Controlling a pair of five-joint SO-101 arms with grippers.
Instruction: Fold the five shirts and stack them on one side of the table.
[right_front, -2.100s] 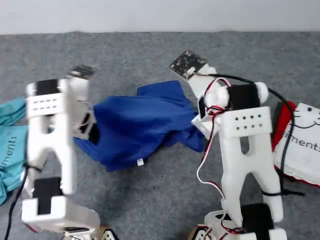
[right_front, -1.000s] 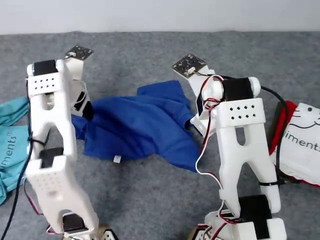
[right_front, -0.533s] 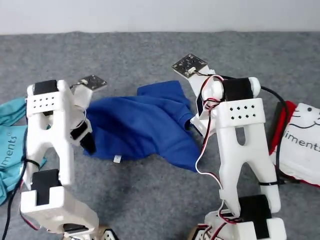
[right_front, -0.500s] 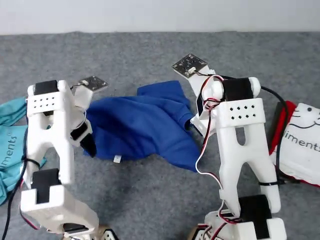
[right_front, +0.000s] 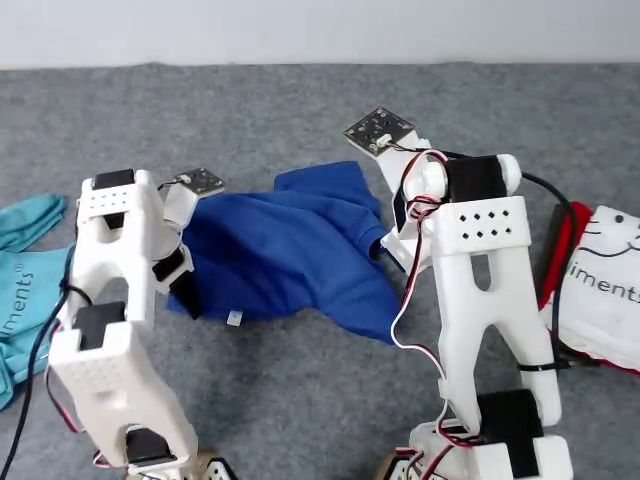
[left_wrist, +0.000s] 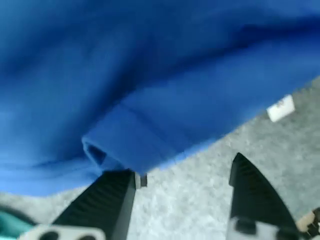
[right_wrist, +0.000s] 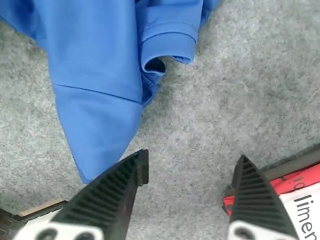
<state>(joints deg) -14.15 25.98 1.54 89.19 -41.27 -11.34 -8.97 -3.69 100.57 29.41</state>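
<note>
Blue shirt, crumpled at the middle of the table. Likely light, limp and floppy (no stiffness to push against); best pinched at a hem or cuff. Left gripper spread at the shirt's hem nearest the table's left edge, pinching nothing; right gripper also spread, over bare table just beside a sleeve cuff. From the right wrist: the cuff's open mouth. From high up: whole outline, plus teal shirt at the left edge.
</note>
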